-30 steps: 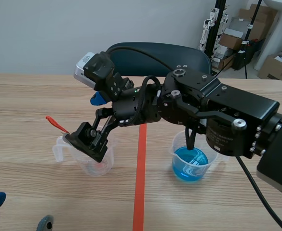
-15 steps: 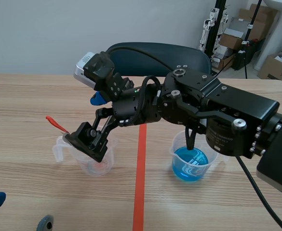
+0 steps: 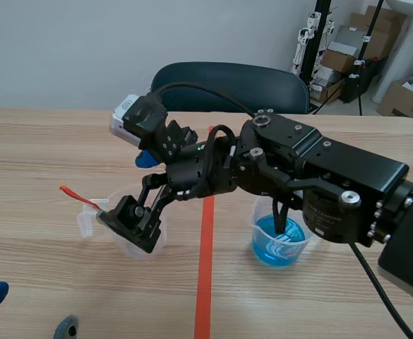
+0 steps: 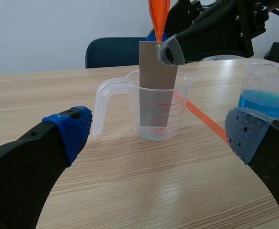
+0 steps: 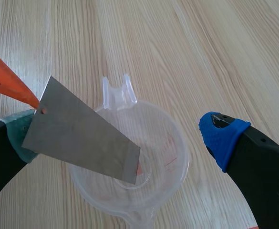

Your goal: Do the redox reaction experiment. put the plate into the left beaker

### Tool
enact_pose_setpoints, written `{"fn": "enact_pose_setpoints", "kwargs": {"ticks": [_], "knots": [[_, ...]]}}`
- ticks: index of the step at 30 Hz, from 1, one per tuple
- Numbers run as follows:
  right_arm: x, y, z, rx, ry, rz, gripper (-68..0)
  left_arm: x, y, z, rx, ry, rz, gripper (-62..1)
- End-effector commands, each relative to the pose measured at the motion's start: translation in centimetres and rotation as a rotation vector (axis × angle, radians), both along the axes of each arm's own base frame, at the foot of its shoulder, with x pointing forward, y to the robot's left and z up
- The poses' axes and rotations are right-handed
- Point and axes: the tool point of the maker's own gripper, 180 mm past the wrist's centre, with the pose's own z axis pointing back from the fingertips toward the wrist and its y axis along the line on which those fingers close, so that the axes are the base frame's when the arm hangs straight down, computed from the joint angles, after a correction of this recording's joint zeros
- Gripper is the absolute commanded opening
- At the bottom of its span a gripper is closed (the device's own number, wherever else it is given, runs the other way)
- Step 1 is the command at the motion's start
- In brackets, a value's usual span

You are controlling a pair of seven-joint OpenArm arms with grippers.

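Scene view: R arm comes in from frame right and reaches past the tape line (image 3: 205, 275) to mid-left. R gripper (image 3: 134, 215) sits right over the L beaker (image 3: 87, 223) and hides most of it; only the handle + a bit of clear wall show. Orange strip (image 3: 79, 196) sticks out toward frame left, above the rim.

R wrist view: plate (image 5: 79, 131) = thin grey metal rectangle, tilted, lower end inside the L beaker (image 5: 177, 152). Its upper corner lies against the grey-green pad (image 5: 13, 131) of one finger. The other finger, w/ blue pad (image 5: 220, 136), is well apart from the plate, not touching. So R gripper is released, jaws wide, no squeeze on the plate. Orange strip (image 5: 5, 78) is fixed at a small hole in the plate's upper corner.

L wrist view: plate (image 4: 157, 67) stands near upright in the L beaker (image 4: 177, 112), lower end down near the beaker floor, upper part above the rim. One R gripper pad (image 4: 170, 51) touches its top edge.

L gripper (image 4: 160, 132) is also released, fingers spread, nothing btwn them, low over the counter (image 3: 37, 141), the beaker just ahead of it.

R beaker (image 3: 280, 240) w/ blue liquid stands mid-right in the scene view, under the R arm, across the tape line from the L beaker. Chair (image 3: 227, 81) sits behind the counter, upper centre.
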Motion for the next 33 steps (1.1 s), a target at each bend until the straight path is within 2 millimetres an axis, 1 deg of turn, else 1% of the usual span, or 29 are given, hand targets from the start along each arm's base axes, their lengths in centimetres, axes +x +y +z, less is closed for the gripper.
{"fn": "enact_pose_setpoints", "kwargs": {"ticks": [1, 8, 21, 33], "knots": [[0.85, 0.22, 1.25, 0.018, -0.039, -0.004, 0.4, 0.22, 0.29, 0.66, 0.001, -0.029, 0.001, -2.2], [0.97, 0.11, 1.06, 0.000, -0.059, -0.003, 0.4, 0.22, 0.29, 0.66, 0.001, -0.029, 0.001, -2.2], [0.97, 0.33, 1.60, 0.031, -0.067, -0.001, 0.4, 0.22, 0.29, 0.66, 0.001, -0.029, 0.001, -2.2], [0.97, 0.36, 1.68, 0.036, -0.068, 0.000, 0.4, 0.22, 0.29, 0.66, 0.001, -0.029, 0.001, -2.2]]}}
